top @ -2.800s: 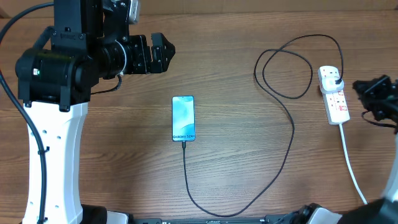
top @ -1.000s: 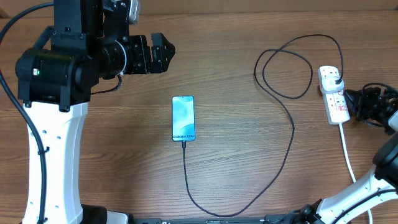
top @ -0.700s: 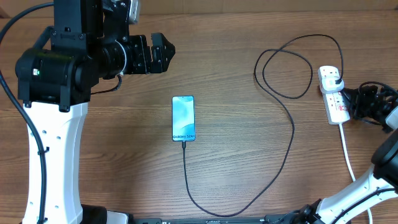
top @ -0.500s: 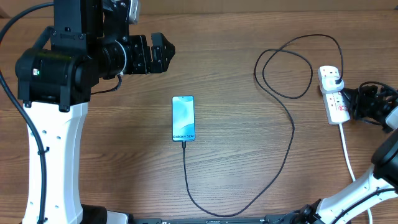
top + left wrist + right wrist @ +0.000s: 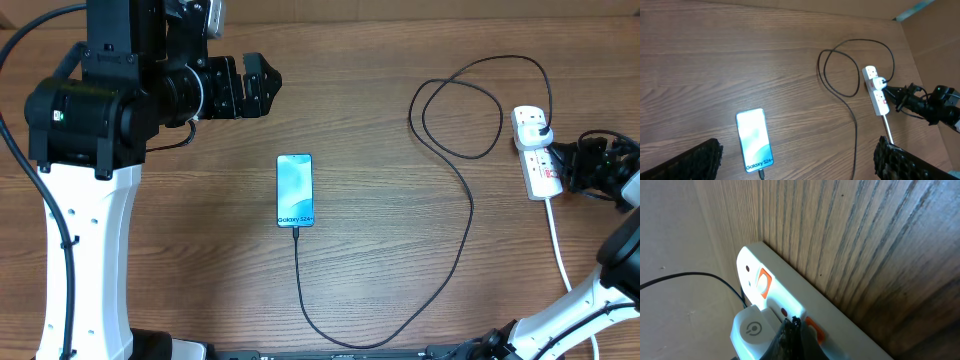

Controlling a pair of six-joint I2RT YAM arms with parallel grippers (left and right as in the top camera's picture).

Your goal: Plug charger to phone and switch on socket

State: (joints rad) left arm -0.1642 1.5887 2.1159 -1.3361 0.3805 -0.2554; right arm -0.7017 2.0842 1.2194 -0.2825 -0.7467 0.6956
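Observation:
The phone point(image 5: 294, 190) lies screen up mid-table, lit blue, also in the left wrist view point(image 5: 755, 139). The charger point(image 5: 471, 215) is a thin black cable whose tip sits in the phone's near end. It loops right and back to its plug point(image 5: 538, 125) in the white socket point(image 5: 545, 175). My right gripper point(image 5: 558, 157) is shut, its tips pressed on the socket point(image 5: 777, 290) beside an orange switch point(image 5: 813, 328), next to the plug point(image 5: 752, 328). My left gripper point(image 5: 272, 85) hangs open high at the back left, its fingers point(image 5: 702, 157) wide apart and holding nothing.
A thick white cord point(image 5: 562, 255) runs from the socket toward the front right corner. The cable's loop point(image 5: 455, 105) lies left of the socket. A cardboard wall point(image 5: 685, 245) stands well behind the socket's far end.
My right gripper has come in from the right edge to the socket and edged slightly further onto it in the last second. The left arm, phone and cable have not moved.

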